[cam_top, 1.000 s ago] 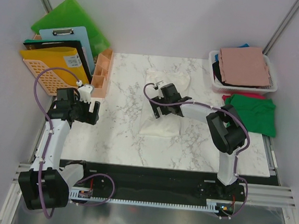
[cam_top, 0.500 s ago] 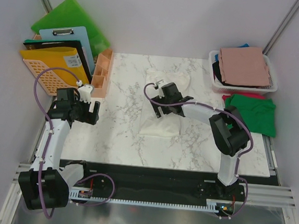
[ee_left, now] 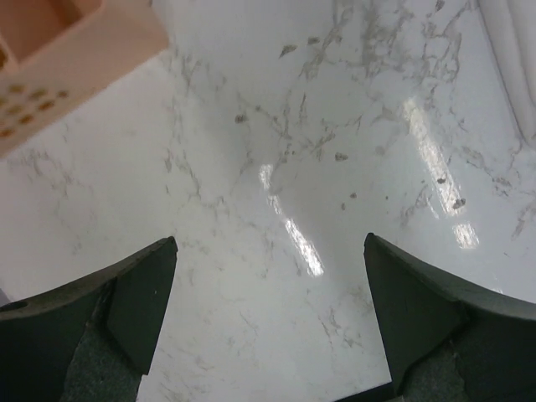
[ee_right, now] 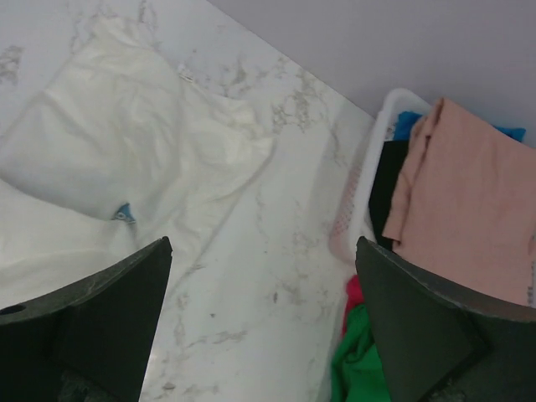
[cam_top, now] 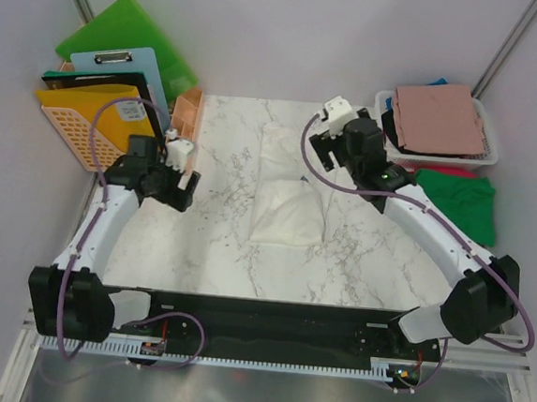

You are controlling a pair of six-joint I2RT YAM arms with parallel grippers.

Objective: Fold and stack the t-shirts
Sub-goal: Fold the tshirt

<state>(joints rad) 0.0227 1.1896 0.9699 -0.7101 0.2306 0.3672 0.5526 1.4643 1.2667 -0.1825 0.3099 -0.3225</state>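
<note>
We see a white marble table point(cam_top: 218, 244) with a cream-white t-shirt point(cam_top: 293, 189) lying flat and partly folded at its middle. At the right edge a green t-shirt point(cam_top: 461, 204) lies flat, with a strip of a red t-shirt point(cam_top: 445, 169) showing between it and a white mesh basket point(cam_top: 382, 103). A dusty-pink t-shirt point(cam_top: 440, 117) is draped across the basket's top, over black and blue cloth. The right gripper point(ee_right: 261, 247) hovers between the cream shirt and the basket, jaws wide, holding nothing. The left gripper point(ee_left: 270, 241) hangs over bare marble near a peach organizer point(ee_left: 59, 50), jaws wide too and empty. A small blue print point(ee_right: 124, 213) shows on the cream shirt.
</note>
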